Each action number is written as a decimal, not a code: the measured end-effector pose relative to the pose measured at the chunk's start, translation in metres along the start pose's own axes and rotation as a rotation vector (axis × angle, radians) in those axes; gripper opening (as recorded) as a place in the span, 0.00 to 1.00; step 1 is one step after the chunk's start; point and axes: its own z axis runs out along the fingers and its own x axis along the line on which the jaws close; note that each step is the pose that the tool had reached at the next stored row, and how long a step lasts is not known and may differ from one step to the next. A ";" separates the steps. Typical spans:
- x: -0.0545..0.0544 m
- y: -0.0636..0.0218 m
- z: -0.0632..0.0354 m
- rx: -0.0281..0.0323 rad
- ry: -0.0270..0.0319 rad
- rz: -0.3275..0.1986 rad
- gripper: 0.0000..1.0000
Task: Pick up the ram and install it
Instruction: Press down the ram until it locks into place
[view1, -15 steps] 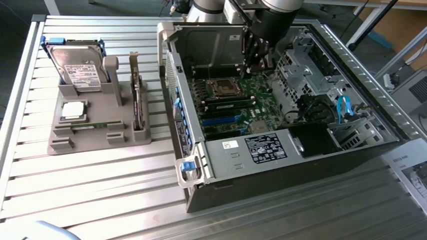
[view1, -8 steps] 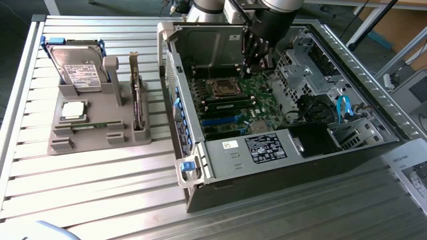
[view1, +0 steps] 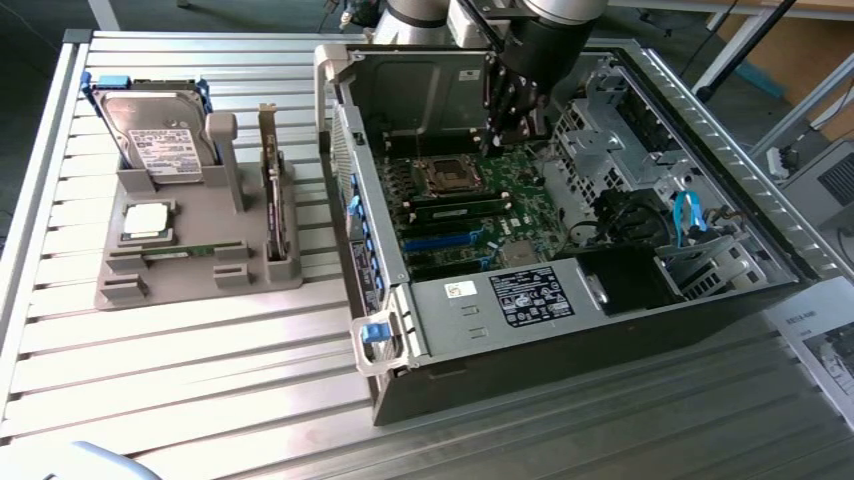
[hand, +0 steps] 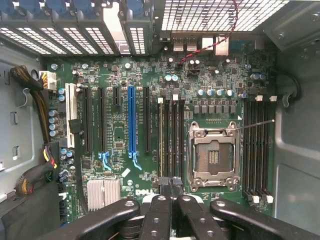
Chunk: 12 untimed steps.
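Exterior view first. The ram (view1: 176, 251) is seen lying flat in the grey holder (view1: 160, 288), at roughly 9 o'clock from the open computer case (view1: 467, 300) and well apart from it. It's a thin green strip, tucked low between moulded plastic ledges. The gripper (view1: 514, 135) is hung inside the case over the motherboard (view1: 501, 195), near the 12 o'clock end of the board, so nowhere near the stick. In the same holder, a hard drive (view1: 154, 135) is propped upright at 12 o'clock, a square silver chip (view1: 147, 220) is laid flat just above the ram, and a dark card (view1: 276, 190) is stood on edge at 3 o'clock. All of it is parked on a ribbed metal table (view1: 200, 380).

Wrist view. The gripper (hand: 170, 184) is shown clenched, black fingers pressed together with nothing seen between them. Right below are the long dark memory slots (hand: 170, 135), between the blue slot (hand: 132, 120) and the open metal socket (hand: 212, 155).

What could bite, as a guess: the socket's exposed contacts could get bent if the closed fingers are dropped off-line. The ram is set so low that only an edge may be caught, and a thin slick board can easily be tilted or dropped. The neighbouring chip could get knocked too.
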 end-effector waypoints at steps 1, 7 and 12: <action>0.000 0.0000 0.0000 0.0000 0.0000 0.002 0.10; 0.000 0.0000 0.0000 0.0033 0.0001 0.076 0.10; 0.000 0.0000 0.0000 0.0063 0.0003 0.146 0.10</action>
